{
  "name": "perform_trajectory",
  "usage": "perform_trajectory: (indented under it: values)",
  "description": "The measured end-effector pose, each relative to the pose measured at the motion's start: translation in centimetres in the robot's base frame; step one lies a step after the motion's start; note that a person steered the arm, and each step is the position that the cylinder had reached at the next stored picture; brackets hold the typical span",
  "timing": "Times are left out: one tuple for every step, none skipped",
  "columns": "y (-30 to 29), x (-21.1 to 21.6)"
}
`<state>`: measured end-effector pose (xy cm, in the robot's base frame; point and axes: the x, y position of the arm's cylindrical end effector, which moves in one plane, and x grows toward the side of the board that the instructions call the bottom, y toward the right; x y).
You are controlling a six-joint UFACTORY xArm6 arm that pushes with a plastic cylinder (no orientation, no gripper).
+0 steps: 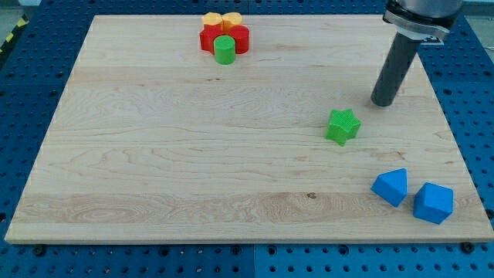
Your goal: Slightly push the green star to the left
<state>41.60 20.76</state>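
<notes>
The green star [343, 126] lies on the wooden board [193, 154], right of the middle. My tip [381, 103] rests on the board just up and to the right of the star, a short gap away from it and not touching it. The dark rod rises from the tip toward the view's top right corner.
A green cylinder [224, 50] stands at the view's top middle against a red block [235, 36], with a yellow block [221, 19] behind them. Two blue blocks [390, 186] [433, 202] lie near the board's bottom right corner. A blue pegboard [31, 69] surrounds the board.
</notes>
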Motion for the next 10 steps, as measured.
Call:
perform_trajectory:
  values:
    - [0.0,0.9]
    - [-0.6,2.7]
    - [-0.4,5.6]
    - [-0.9,6.2]
    - [-3.4,5.3]
    - [-4.5,4.6]
    - [-5.3,6.5]
    - [-5.3,6.5]
    - [-5.3,6.5]
    - [-5.4,6.6]
